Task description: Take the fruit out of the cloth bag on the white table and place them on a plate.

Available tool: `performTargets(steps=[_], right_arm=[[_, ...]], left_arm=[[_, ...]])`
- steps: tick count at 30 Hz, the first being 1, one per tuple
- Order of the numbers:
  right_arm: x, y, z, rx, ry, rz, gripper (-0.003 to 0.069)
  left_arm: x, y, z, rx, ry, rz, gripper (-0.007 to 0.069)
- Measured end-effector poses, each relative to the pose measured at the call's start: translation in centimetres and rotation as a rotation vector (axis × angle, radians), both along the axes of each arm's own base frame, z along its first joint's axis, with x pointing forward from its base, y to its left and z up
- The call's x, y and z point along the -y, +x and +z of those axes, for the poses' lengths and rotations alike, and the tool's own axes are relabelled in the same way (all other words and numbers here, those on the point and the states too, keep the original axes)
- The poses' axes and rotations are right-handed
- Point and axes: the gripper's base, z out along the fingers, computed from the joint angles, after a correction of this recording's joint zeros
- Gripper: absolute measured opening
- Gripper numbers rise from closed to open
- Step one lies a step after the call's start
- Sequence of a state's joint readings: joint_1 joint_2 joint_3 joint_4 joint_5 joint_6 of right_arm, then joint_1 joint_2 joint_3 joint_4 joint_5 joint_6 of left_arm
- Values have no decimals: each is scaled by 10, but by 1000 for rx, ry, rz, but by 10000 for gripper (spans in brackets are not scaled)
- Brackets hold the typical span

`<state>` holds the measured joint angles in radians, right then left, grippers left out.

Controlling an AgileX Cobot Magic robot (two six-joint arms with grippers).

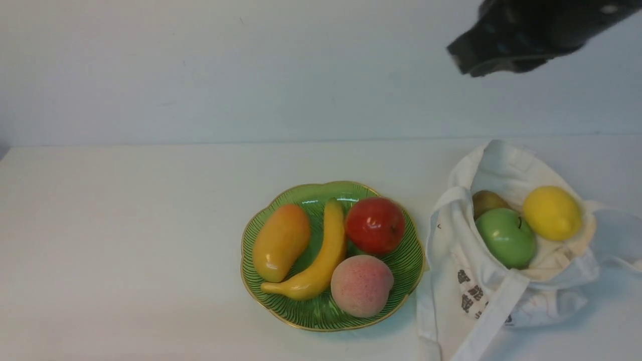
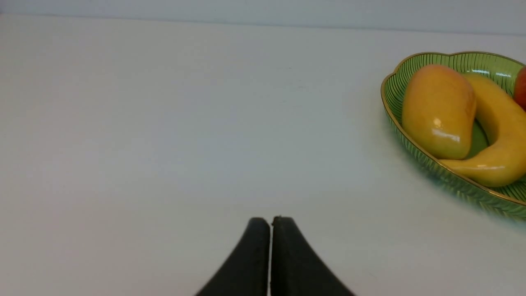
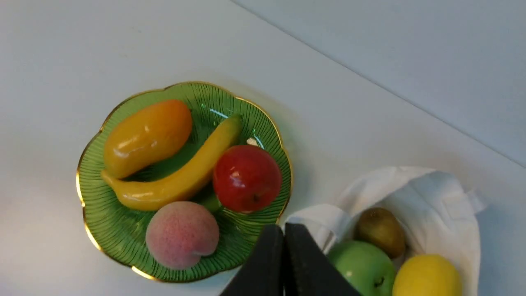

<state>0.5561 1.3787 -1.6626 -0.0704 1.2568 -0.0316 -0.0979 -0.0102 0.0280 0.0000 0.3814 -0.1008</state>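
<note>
Three fruits lie in the open cloth bag: a green apple, a lemon and an olive-brown fruit. The bag sits at three o'clock of the green plate, which holds the peach, a red apple, a banana and a mango. I judge the task past halfway, with three fruits left. The left end effector, over the bare counter, and the right end effector, above the bag's edge, are both pressed closed and empty.

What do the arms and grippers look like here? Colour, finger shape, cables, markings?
The left gripper and right gripper have matte black fingers, wide at the base, curving to narrow blunt tips. No cables or markings visible. The right arm is a blurred black housing, details unreadable.
</note>
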Motion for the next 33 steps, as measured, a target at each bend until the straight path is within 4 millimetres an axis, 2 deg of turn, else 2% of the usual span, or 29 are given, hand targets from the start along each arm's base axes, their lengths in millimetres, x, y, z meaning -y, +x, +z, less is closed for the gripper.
performTargets(steps=[3,4,5,7,9,13,15,16,20,33], right_arm=[[27,-43,2,17,32,-19,-14],[34,-55,-1,18,38,-22,-14],[47,-76,-9,22,44,-26,-14],[54,-87,-15,33,54,-28,-14],[70,-114,-37,125,113,-19,-14],[84,-141,-85,382,289,9,-15],[87,-147,-100,483,345,28,-15],[89,-153,-114,579,394,46,-15],[92,-160,-132,693,455,72,-15],[90,-157,-157,621,409,69,-15]], left_arm=[[0,0,0,0,0,0,-8],[0,0,0,0,0,0,-8],[0,0,0,0,0,0,-8],[0,0,0,0,0,0,-8],[0,0,0,0,0,0,-8],[0,0,0,0,0,0,-8],[0,0,0,0,0,0,-8],[0,0,0,0,0,0,-8],[0,0,0,0,0,0,-8],[0,0,0,0,0,0,-8]])
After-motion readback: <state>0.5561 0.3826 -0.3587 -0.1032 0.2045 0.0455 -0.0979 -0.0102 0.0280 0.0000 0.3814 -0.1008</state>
